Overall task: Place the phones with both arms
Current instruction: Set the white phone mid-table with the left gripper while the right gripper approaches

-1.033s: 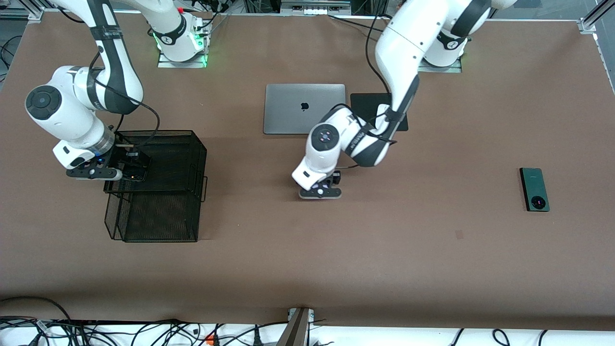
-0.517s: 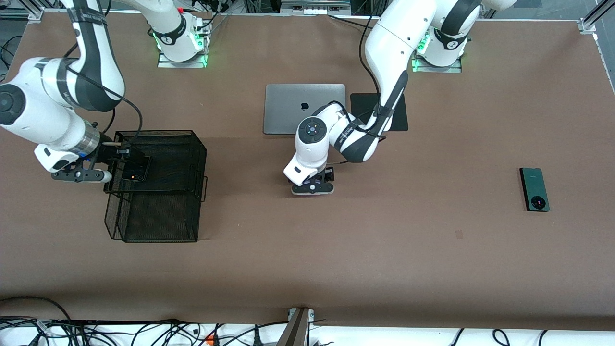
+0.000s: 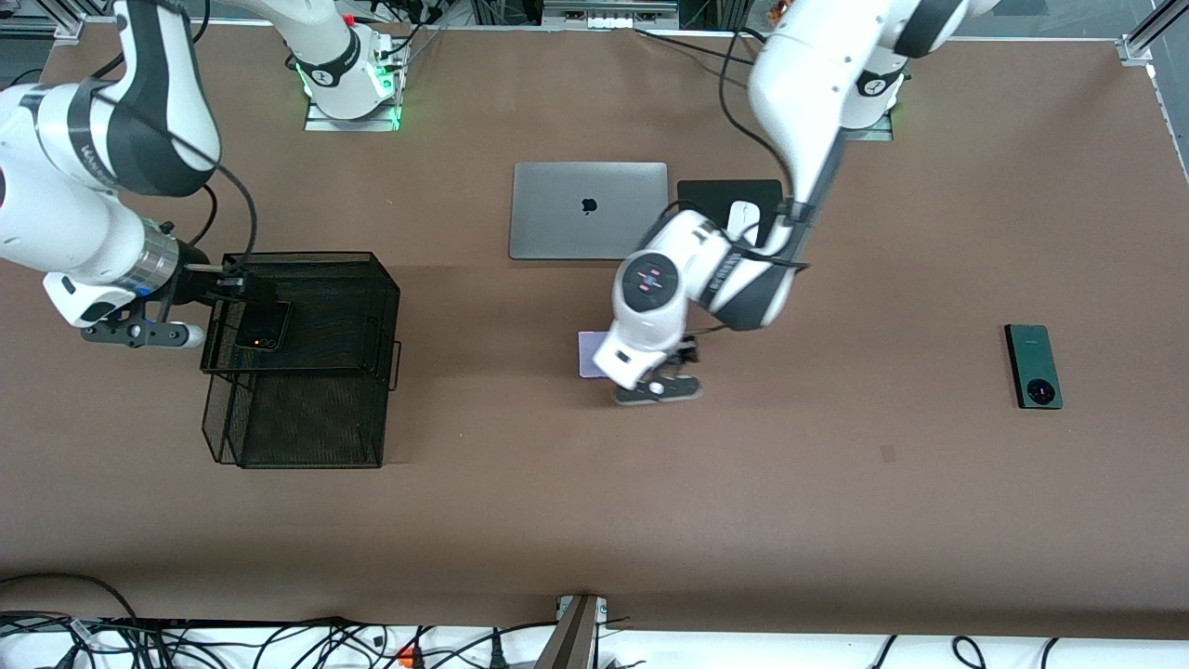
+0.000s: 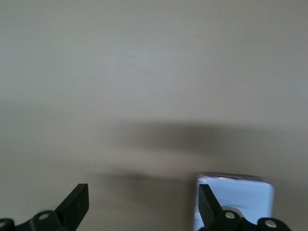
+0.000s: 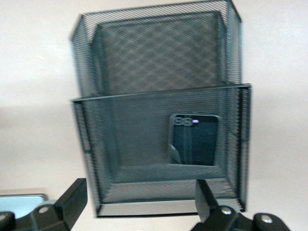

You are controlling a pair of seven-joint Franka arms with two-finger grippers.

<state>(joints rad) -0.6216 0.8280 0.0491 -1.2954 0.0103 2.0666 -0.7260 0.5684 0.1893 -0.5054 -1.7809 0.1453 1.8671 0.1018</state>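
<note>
Table (image 3: pixel 594 502); green phone (image 3: pixel 1033 365) lengthwise toward camera (flat)

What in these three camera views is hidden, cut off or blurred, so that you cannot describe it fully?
- Pale phone: front view, mostly covered by the left arm; left wrist view, cut off by the picture's edge and a finger.
- Left gripper: front view, fingers hidden under the wrist.
- Black phone: front view, dimmed by the mesh tray.

You see only a strip of the lilac phone (image 3: pixel 587 354) in the front view; the left arm covers the rest. The left wrist view cuts it (image 4: pixel 240 202) off at the edge. The arm half hides the mouse (image 3: pixel 742 219).
</note>
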